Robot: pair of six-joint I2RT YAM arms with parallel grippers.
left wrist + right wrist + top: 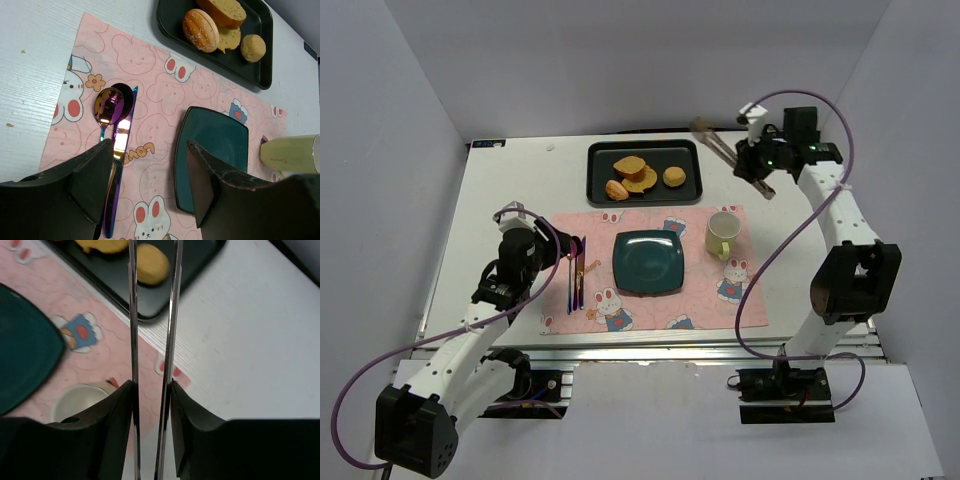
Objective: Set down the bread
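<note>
Top view:
- The bread (643,181) lies on the black tray (593,175) at the far side of the table (510,190). It is flat and golden, crowded by an oblong slice (630,164) and a browner roll (617,189). A small round bun (673,177) sits apart to its right.
- A pink bunny placemat (650,310) lies nearer the arms and carries a teal plate (648,262). A pale cup (722,235) is on the plate's right and iridescent cutlery (575,272) on its left.
- The left gripper (555,250) hangs beside the cutlery.
- The right gripper (755,162) is up off the tray's right end with tongs (715,143) in its grasp, their tips pointing toward the far wall.

Left wrist view:
- The left gripper's (150,147) fingers are spread wide with nothing between them, above the placemat (160,90).
- The cutlery (107,106) is by the left finger and the plate (215,145) by the right.
- The bread (231,39) shows on the tray (260,30), partly under the roll (200,30) and the seeded slice (222,10). The cup (290,154) lies at the right edge.

Right wrist view:
- The right gripper (152,385) pinches the tongs (132,315). Both metal arms run up between its fingers, close together but not touching.
- The round bun (152,262) lies just beyond the blades in the tray's corner (200,260).
- A yellow piece is cut off at the top edge, and I cannot tell which one it is.
- The cup (75,400) and the plate (20,350) are lower left.
</note>
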